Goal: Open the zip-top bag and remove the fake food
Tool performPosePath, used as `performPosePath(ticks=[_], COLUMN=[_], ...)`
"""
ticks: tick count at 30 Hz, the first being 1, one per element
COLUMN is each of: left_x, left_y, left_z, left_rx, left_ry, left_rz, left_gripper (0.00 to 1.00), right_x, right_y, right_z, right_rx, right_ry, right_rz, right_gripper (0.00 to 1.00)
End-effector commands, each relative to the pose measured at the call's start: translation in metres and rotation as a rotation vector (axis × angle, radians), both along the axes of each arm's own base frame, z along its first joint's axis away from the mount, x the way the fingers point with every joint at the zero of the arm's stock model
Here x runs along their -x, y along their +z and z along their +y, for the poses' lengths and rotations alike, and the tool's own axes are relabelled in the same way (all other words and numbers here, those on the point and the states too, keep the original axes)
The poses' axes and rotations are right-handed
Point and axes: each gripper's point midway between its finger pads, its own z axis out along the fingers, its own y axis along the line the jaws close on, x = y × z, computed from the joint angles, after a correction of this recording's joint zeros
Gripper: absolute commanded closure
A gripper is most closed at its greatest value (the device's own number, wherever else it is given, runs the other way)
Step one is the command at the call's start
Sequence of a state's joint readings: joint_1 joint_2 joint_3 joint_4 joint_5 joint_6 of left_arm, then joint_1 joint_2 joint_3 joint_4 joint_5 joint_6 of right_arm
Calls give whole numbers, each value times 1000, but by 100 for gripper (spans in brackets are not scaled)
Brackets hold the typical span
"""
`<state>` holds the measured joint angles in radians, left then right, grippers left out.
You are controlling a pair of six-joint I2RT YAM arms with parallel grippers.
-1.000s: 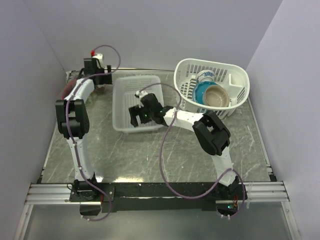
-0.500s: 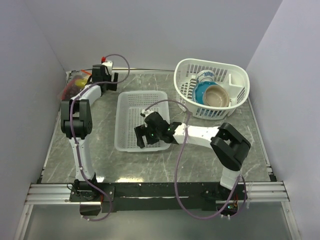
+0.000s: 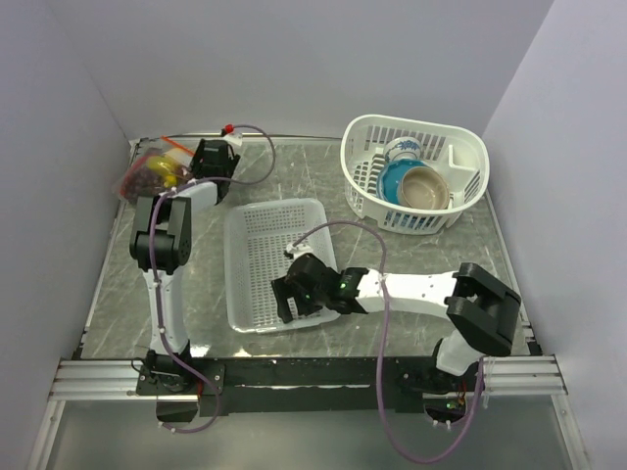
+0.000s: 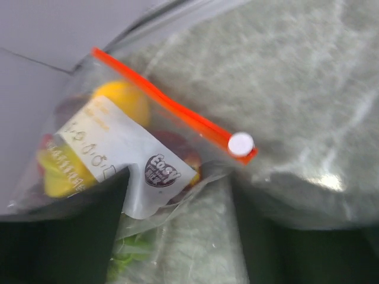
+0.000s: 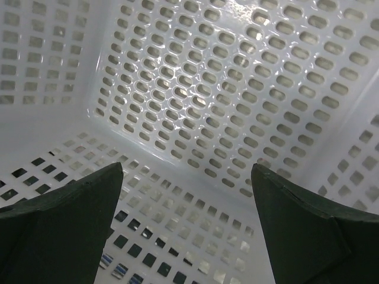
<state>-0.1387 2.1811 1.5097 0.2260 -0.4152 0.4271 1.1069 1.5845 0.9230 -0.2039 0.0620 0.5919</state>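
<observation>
The small, clear, crinkly zip-top bag [image 4: 112, 142] lies in the far left corner of the grey marbled table [image 3: 392, 264], with yellow, orange and dark red plastic fruits [image 4: 121, 100] inside. Its orange-red zipper strip [image 4: 172, 106] runs diagonally, and the white slider [image 4: 241, 144] sits at the end toward the left gripper [image 4: 180, 201], whose fingers are spread wide. The right gripper [image 5: 186, 177] also gapes, inside the white slotted plastic basket [image 5: 195, 89].

white tray [image 3: 266, 257], basket [image 3: 416, 125] with bowls [image 3: 421, 189]

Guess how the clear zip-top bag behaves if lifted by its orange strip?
Probably floppy: the clear crinkly zip-top bag wrinkles around its lumpy load. Likely sags, since the plastic fruits bunch away from the orange zipper strip. Glossy film may slip.
</observation>
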Motion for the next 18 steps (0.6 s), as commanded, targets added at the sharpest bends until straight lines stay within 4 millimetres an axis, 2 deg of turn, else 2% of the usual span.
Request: performPosePath(ticks=[1, 2, 4, 5, 10, 11, 13, 14, 16, 18], left_x=[-14, -14, -14, -14, -7, -4, 1, 4, 10, 20], left_y=[30, 27, 29, 32, 38, 47, 51, 63, 71, 89], left_z=[14, 14, 12, 12, 11, 11, 9, 9, 8, 7], left_rx=[-154, -155, -147, -142, -132, -126, -102, -95, -83, -50], left_ry=[87, 90, 89, 88, 87, 86, 80, 80, 79, 72], left_rz=[-121, -114, -111, -114, -105, -114, -116, -132, -137, -130], left_gripper=[50, 65, 78, 98, 99, 99, 99, 99, 99, 99], right_x=[-3, -3, -5, -6, -13, -16, -19, -21, -28, -41], right_y=[24, 29, 30, 34, 45, 47, 49, 48, 41, 38], right_z=[-4, -5, -9, -11, -18, -19, -19, -18, -19, -17], right_rx=[-54, -66, -67, -69, -66, -64, -60, -56, -28, -13], right_ry=[-53, -59, -71, -80, -99, -105, -104, -105, -120, -148], right_rz=[-53, -61, -74, -87, -140, -152, -169, -176, -194, -232], right_gripper=[3, 3, 3, 3, 3, 3, 2, 2, 1, 1])
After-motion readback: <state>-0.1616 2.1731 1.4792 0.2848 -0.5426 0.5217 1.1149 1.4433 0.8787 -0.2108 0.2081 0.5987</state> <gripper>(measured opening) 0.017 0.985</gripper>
